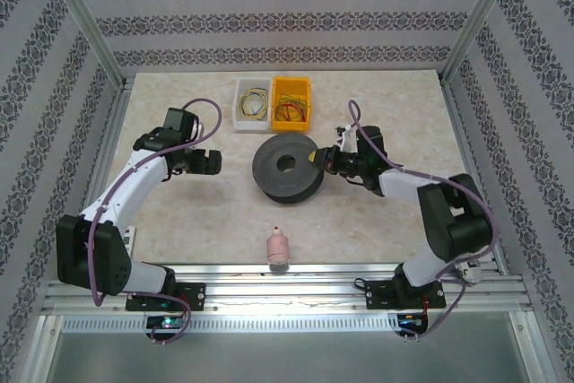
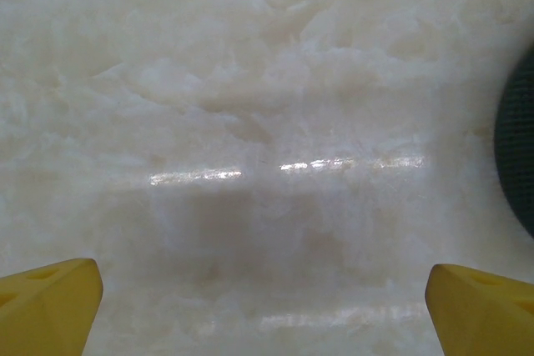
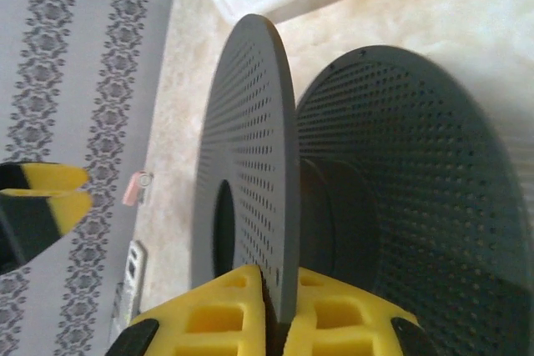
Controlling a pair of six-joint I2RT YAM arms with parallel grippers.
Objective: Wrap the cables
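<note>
Room: a pale marble-look worktop (image 1: 179, 221) inside a booth with patterned wallpaper walls.
Cables: thin loops lie in two bins at the far edge. The yellow-green cables (image 1: 256, 103) are in the white bin (image 1: 240, 117), and the red and yellow ones (image 1: 289, 112) are in the yellow bin (image 1: 305, 87) touching it.
Spool: the black spool (image 1: 287, 168) lies flat mid-worktop, just in front of the bins. I see no wire on its core from the right wrist view.
Right fingers: my right fingers (image 3: 250, 316) are pinched narrow on the rim of the top disc, one pad on each face.
Left fingers: my left fingers (image 1: 206, 164) are spread wide with nothing between them, over bare worktop left of the spool.
Pink thing: a small pink bottle-like thing (image 1: 279, 248) stands near the front edge, well apart.
Step in hand: I judge this is the start, with the spool braced and no cable picked yet.
Doing it well: I would hold the right pinch steady so the spool cannot slide. The left fingers should go to the white bin and close on a single strand near its end, not the whole tangle.
Watch for: the wire is very thin, so the pads may close beside it. I would check the left wrist view before lifting.
Risk: pulling a loop could drag the light bin along.
</note>
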